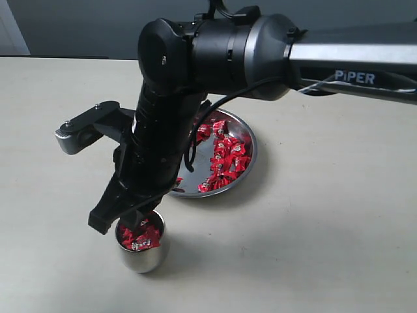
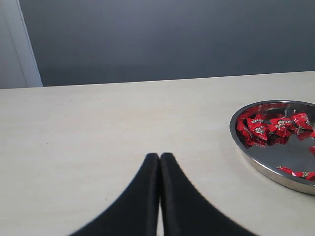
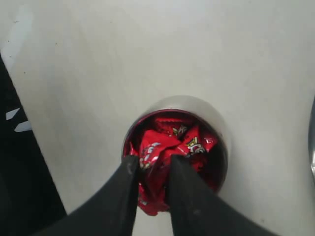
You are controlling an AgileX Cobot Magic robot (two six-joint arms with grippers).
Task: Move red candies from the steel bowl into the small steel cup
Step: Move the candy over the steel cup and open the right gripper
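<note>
The small steel cup (image 1: 144,261) stands near the table's front, holding several red candies (image 1: 139,238). My right gripper (image 3: 154,158) hangs just above its mouth, shut on one red candy (image 3: 153,189) whose wrapper sticks out between the fingers. In the right wrist view the cup (image 3: 222,133) is nearly full of candies (image 3: 180,135). Behind it the steel bowl (image 1: 253,151) holds many more red candies (image 1: 225,159). My left gripper (image 2: 159,156) is shut and empty, well above bare table, with the bowl (image 2: 236,141) and its candies (image 2: 268,129) off to one side.
The right arm (image 1: 195,59) reaches across from the right and covers the bowl's left part in the exterior view. A grey wall (image 2: 162,39) runs behind the beige table (image 1: 326,248). A sliver of the bowl's rim (image 3: 313,142) shows beside the cup.
</note>
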